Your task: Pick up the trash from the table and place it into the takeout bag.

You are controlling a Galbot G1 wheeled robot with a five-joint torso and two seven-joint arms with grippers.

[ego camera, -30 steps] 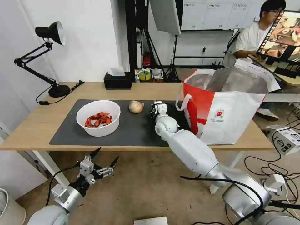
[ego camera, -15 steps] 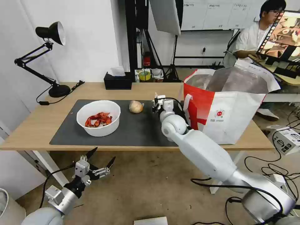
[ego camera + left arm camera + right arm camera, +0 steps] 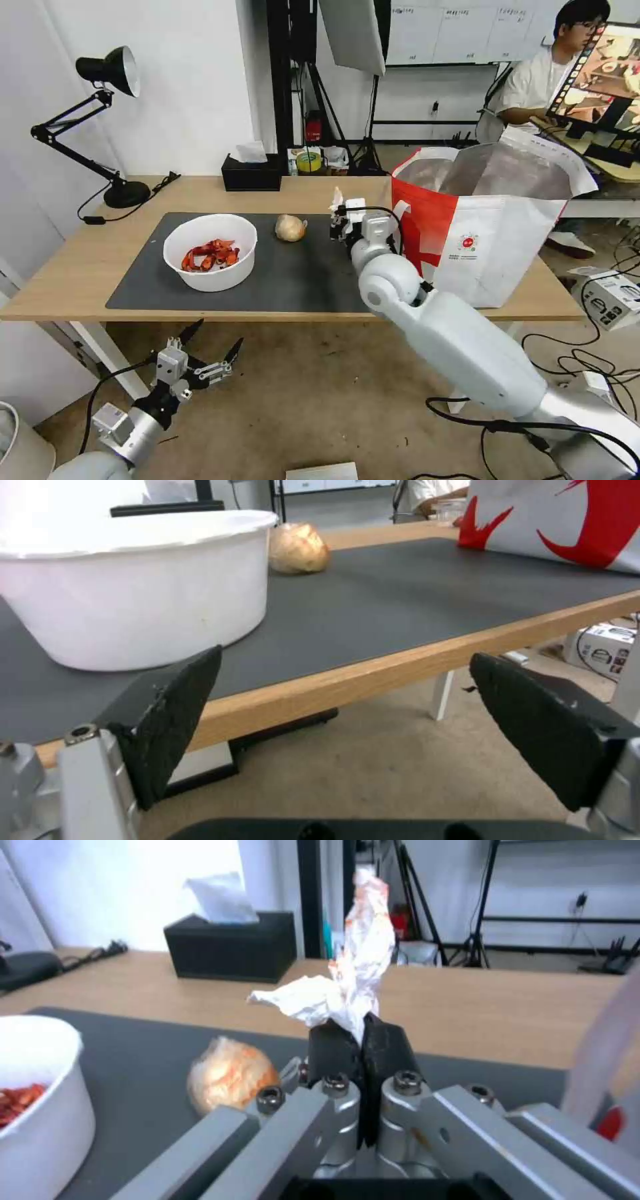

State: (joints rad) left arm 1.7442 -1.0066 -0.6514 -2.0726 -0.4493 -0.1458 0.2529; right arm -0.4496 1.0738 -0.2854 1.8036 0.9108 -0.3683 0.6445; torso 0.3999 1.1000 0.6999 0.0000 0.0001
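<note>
My right gripper (image 3: 340, 220) hovers over the dark mat (image 3: 293, 273), just left of the red-and-white takeout bag (image 3: 480, 233), shut on a crumpled white tissue wad (image 3: 347, 985) that sticks up from its fingertips. The tan ball (image 3: 290, 227) lies on the mat to the gripper's left. Farther left stands the white bowl of red-orange scraps (image 3: 210, 251). My left gripper (image 3: 203, 347) hangs open below the table's front edge (image 3: 80, 303), holding nothing. From its wrist I see the bowl (image 3: 133, 585), the ball (image 3: 297, 547) and the bag (image 3: 553, 520).
A black tissue box (image 3: 251, 172) sits at the back of the table and a black desk lamp (image 3: 110, 127) at its left end. Cables and a small box (image 3: 610, 297) lie on the floor to the right.
My right gripper has risen from the mat and moved right toward the bag, carrying the tissue wad. The left arm has barely moved.
</note>
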